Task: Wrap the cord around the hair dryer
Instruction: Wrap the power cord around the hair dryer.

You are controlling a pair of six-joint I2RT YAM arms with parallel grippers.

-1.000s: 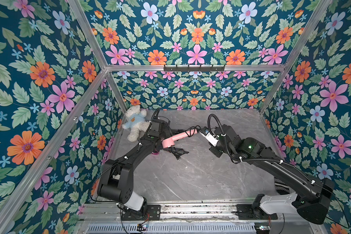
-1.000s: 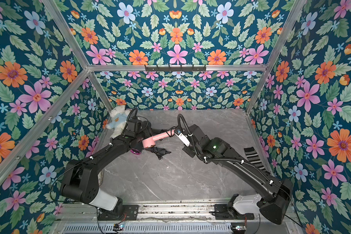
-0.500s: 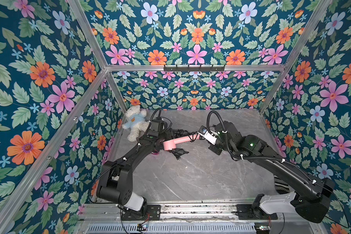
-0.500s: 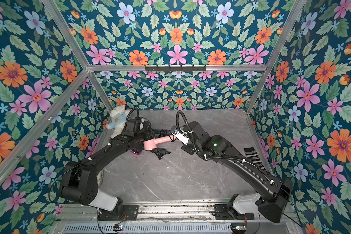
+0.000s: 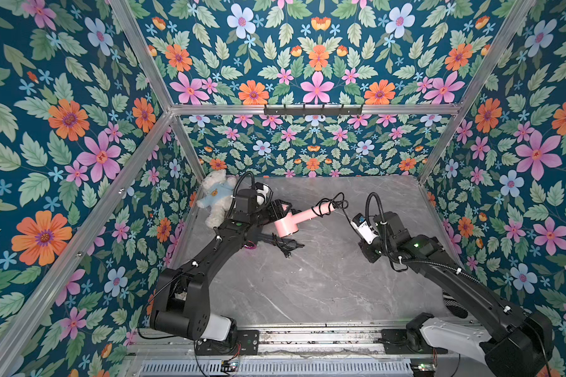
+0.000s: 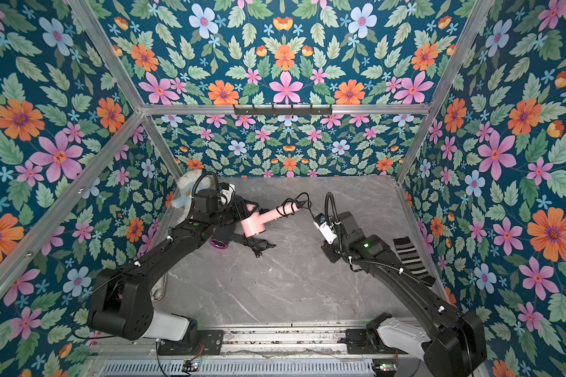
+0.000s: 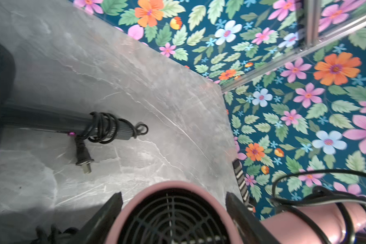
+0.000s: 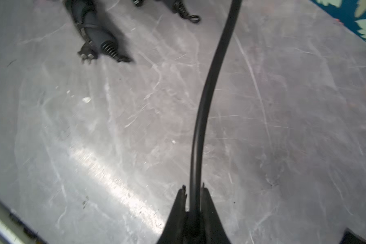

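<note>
The right jaws are pinched almost shut on the black cord [image 8: 199, 126]. It rises from between them in a gentle curve with little slack, up over the grey surface [image 8: 283, 126]. That free run ends at the handle [image 5: 311, 212] of the pink hair dryer [image 5: 286, 227], where several turns sit bunched near the handle's end and one loose loop sticks out past it.

The left jaws clamp the dryer's barrel from both sides, right at the rear grille [image 7: 173, 217]. They hold it clear of the surface, with the handle pointing across at the right arm [image 5: 438, 271]. I take that to be the reason for the arrangement: one arm offers the handle as a fixed spool with room all round, and the other leads the cord about it. This cord's plug is not in sight, so I cannot tell how much is left to wind.

Under the left arm [image 5: 229, 238] lies a second, dark hair dryer [image 7: 51, 122], its cord wound on its handle and its plug [image 7: 82, 156] resting beside it. A teddy bear [image 5: 214, 199] sits in the far corner, and a striped sock [image 6: 412, 258] lies by the wall beyond the right arm.
</note>
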